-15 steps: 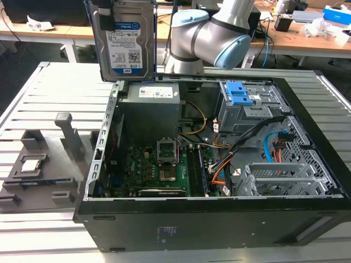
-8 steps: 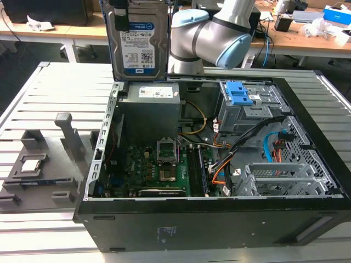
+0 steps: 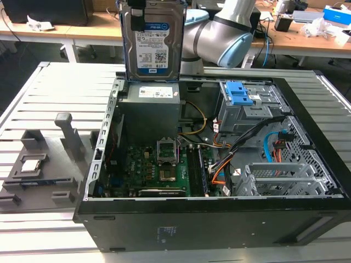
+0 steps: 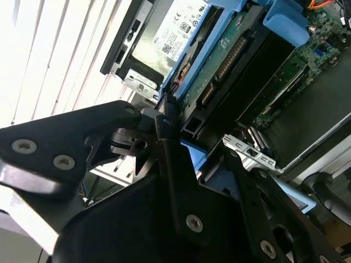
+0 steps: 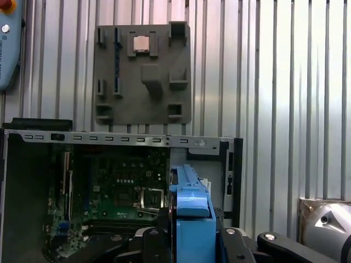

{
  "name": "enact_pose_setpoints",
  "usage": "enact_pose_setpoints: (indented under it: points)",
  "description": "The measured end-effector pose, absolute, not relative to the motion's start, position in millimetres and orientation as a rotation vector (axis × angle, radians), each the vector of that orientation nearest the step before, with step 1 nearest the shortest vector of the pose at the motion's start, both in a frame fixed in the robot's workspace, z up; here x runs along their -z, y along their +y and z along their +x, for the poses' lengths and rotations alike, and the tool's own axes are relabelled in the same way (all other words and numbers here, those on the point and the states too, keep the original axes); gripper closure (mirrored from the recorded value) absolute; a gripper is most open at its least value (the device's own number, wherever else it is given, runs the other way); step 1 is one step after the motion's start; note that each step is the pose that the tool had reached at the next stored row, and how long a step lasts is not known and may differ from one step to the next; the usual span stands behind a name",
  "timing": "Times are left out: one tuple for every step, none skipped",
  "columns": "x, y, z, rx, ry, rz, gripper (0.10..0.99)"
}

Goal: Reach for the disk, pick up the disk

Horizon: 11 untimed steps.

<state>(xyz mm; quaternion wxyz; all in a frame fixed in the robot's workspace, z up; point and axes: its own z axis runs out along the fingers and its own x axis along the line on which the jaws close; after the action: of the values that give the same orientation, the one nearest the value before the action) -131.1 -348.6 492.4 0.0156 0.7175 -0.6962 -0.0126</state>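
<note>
The disk (image 3: 152, 41) is pinched between the jaws of the gripper (image 5: 192, 233) and hangs below them, clear of the open case (image 3: 208, 224); a centred, level pinch is advised.

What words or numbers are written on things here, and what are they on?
Label on the disk, held up by the gripper: "WD Blue" and "1.0TB"; the fine print is too small to read.
Sticker on the power supply: too small to read.
Sticker on the blue drive bracket: too small to read.
Nothing else here reads clearly enough to quote.
</note>
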Motion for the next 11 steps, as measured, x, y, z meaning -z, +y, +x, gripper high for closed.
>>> enact_pose_setpoints:
  points:
    - [-492,-348,-125,0.039,-2.166,2.232,0.722]
    - [-492,-348,-119,0.039,-2.166,2.232,0.722]
    - [-492,-348,-115,0.039,-2.166,2.232,0.722]
    - [-492,-347,-110,0.039,-2.166,2.232,0.722]
    - [-492,-347,-108,0.039,-2.166,2.232,0.722]
    - [-492,-347,-105,0.039,-2.166,2.232,0.722]
    - [-492,-347,-102,0.039,-2.166,2.232,0.722]
    - [-492,-347,-98,0.039,-2.166,2.232,0.722]
    - [-492,-346,-94,0.039,-2.166,2.232,0.722]
    - [-492,-346,-90,0.039,-2.166,2.232,0.722]
    - [-492,-346,-86,0.039,-2.166,2.232,0.722]
